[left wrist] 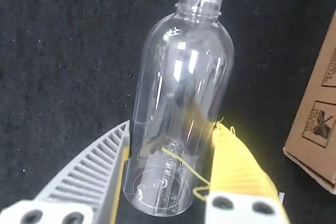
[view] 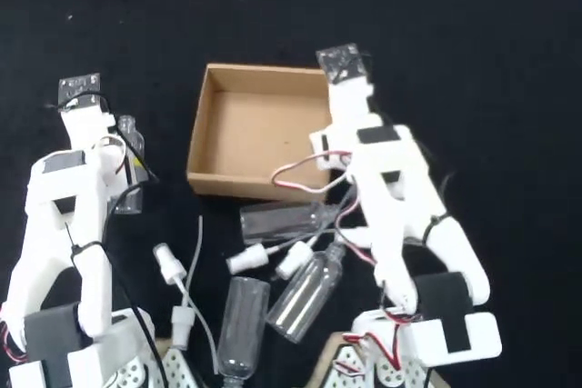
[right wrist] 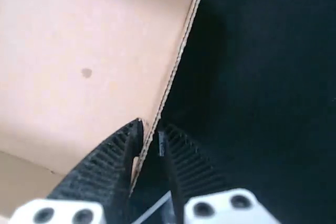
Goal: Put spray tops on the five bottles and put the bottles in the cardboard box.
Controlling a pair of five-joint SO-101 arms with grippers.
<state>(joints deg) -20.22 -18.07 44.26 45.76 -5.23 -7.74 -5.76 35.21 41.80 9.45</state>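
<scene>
A clear, capless bottle (left wrist: 184, 77) is held at its base by my left gripper (left wrist: 174, 127), which is shut on it. In the high view this bottle (view: 130, 138) is just left of the cardboard box (view: 250, 184), with the left gripper (view: 135, 170) across it. My right gripper (right wrist: 149, 132) is shut on the thin edge of the box wall (right wrist: 173, 72), one finger inside and one outside. In the high view the right gripper (view: 329, 147) sits at the box's right wall. The box is empty inside.
Three more clear bottles lie in front of the box (view: 286, 220) (view: 309, 295) (view: 242, 326). Several white spray tops with tubes are scattered among them (view: 169, 265) (view: 248, 258) (view: 183, 323). The black table behind and right of the box is bare.
</scene>
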